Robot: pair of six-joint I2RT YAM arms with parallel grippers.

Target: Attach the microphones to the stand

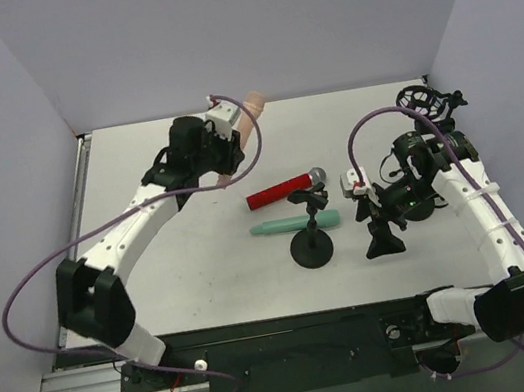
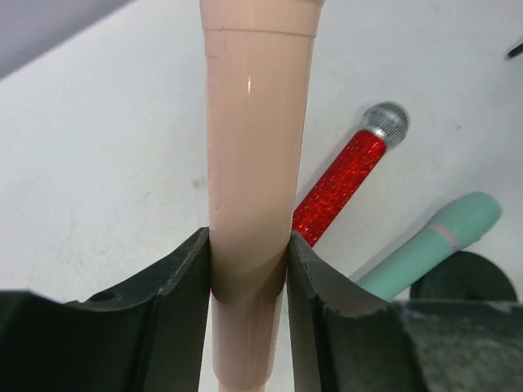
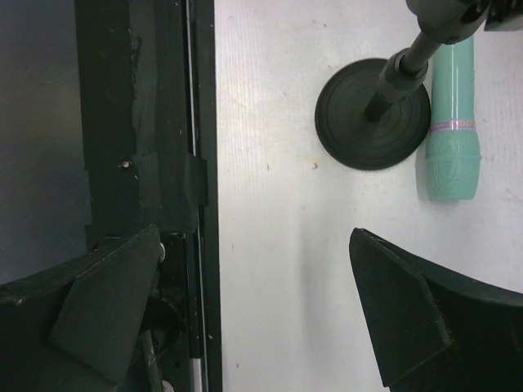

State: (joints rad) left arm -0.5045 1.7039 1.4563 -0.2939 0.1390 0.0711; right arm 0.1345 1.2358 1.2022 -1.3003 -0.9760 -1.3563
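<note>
My left gripper (image 1: 228,157) is shut on the pale pink microphone (image 1: 251,120), held above the back of the table. In the left wrist view the fingers (image 2: 184,278) clamp its handle (image 2: 257,122). The glittery red microphone (image 1: 286,190) with a silver head lies on the table. The mint green microphone (image 1: 283,226) lies just in front of it. A black stand (image 1: 313,246) with a round base and an empty clip (image 1: 316,202) stands beside them. My right gripper (image 1: 385,245) is open and empty, just right of the stand. The stand base (image 3: 372,114) and the green microphone (image 3: 451,139) also show in the right wrist view.
A black shock-mount holder (image 1: 429,106) stands at the back right by the wall. The black rail (image 3: 139,122) along the table's near edge lies under my right gripper's left finger. Grey walls close in the table on three sides.
</note>
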